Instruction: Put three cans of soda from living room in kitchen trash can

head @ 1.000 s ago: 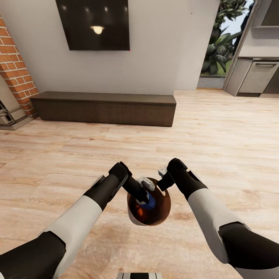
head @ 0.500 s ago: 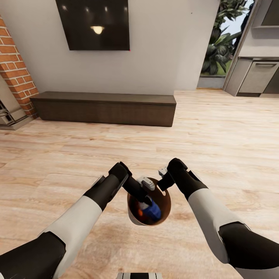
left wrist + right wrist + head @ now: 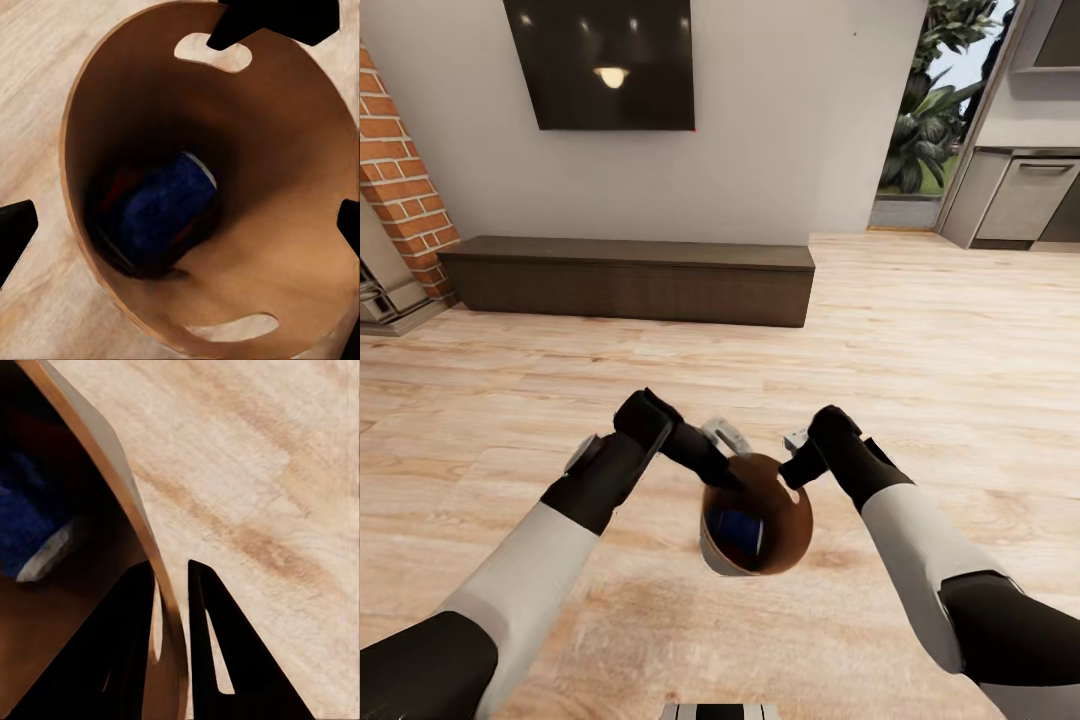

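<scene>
— Where's the bin from your grippers?
— Your right gripper (image 3: 171,660) pinches the tash can (image 3: 785,535) rim, blue soda can (image 3: 161,210) lying inside; your left gripper (image 3: 725,455) hangs spread, empty, above it

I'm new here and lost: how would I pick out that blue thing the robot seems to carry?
Start at the long dark bench under the wall television, then come down the wood floor to the round bin between the robot's arms. Inside its coppery brown wall lies a small drink can: dark blue, silver-topped, tilted on its side.
</scene>
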You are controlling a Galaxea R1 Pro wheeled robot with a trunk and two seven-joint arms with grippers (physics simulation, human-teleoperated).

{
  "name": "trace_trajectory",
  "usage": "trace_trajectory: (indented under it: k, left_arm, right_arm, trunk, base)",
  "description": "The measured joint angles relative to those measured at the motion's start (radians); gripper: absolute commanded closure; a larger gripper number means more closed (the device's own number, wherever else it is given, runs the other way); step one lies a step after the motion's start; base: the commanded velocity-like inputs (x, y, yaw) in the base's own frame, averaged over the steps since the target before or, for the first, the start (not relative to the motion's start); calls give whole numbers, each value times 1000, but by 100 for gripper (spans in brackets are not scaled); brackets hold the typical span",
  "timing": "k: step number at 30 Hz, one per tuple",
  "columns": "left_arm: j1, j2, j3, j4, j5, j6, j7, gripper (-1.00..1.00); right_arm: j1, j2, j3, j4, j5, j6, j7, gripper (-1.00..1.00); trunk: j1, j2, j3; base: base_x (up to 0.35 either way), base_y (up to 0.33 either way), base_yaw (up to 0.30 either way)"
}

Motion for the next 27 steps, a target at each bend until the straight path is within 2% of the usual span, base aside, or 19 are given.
trace_trajectory:
  k: [1,5,7,9,11,12,15,16,17,19,20,21,23,27]
  left_arm:
    - [0,4,1,-10,-1,0,-9,-100]
    - [0,30,4,-50,0,0,-36,-100]
    - [1,56,33,-116,3,0,-101,-100]
    - [1,70,52,-147,3,0,-147,-100]
    - [1,101,120,-214,4,0,-257,-100]
    - [1,124,192,-252,4,0,-341,-100]
    - [2,145,284,-274,8,0,-412,-100]
    - [2,153,313,-278,10,0,-428,-100]
    - [2,168,366,-284,19,0,-431,-100]
    - [2,184,420,-288,39,0,-431,-100]
    - [2,203,463,-289,62,0,-431,-100]
    - [2,237,514,-288,87,0,-431,-100]
    - [30,281,573,-285,103,0,-431,-100]
    - [114,308,654,-275,105,0,-431,-100]
  right_arm:
    - [-1,-1,-1,0,7,-3,0,100]
    - [-1,-5,-5,0,-39,15,5,100]
    - [-1,-6,-5,1,-34,13,5,100]
    - [-1,-6,-5,1,-18,7,4,100]
    - [-1,-7,-5,2,-19,8,4,100]
    - [-1,-8,-5,3,-25,10,5,100]
    - [-1,-8,-5,3,-30,12,5,100]
    - [-1,-8,-5,3,-27,10,5,100]
    - [-1,-8,-5,3,-23,9,4,100]
    - [-1,-8,-5,3,-22,8,4,100]
    - [-1,-12,-5,3,-28,10,5,100]
    - [-1,-21,-7,3,-40,16,6,100]
    - [-1,-49,-8,2,-50,17,8,100]
    - [-1,-109,-7,0,-13,3,4,100]
  trunk:
    - [0,0,0]
    - [0,0,0]
    - [0,0,0]
    - [0,0,0]
    - [0,0,0]
    - [0,0,0]
    - [0,0,0]
    - [0,0,0]
    - [0,0,0]
    - [0,0,0]
    - [0,0,0]
    - [0,0,0]
    - [0,0,0]
    - [0,0,0]
  base:
    - [0,0,0]
    - [0,0,0]
    - [0,0,0]
    - [0,0,0]
    - [0,0,0]
    - [0,0,0]
    - [0,0,0]
    - [0,0,0]
    - [0,0,0]
    - [0,0,0]
    - [0,0,0]
    - [0,0,0]
    - [0,0,0]
    - [0,0,0]
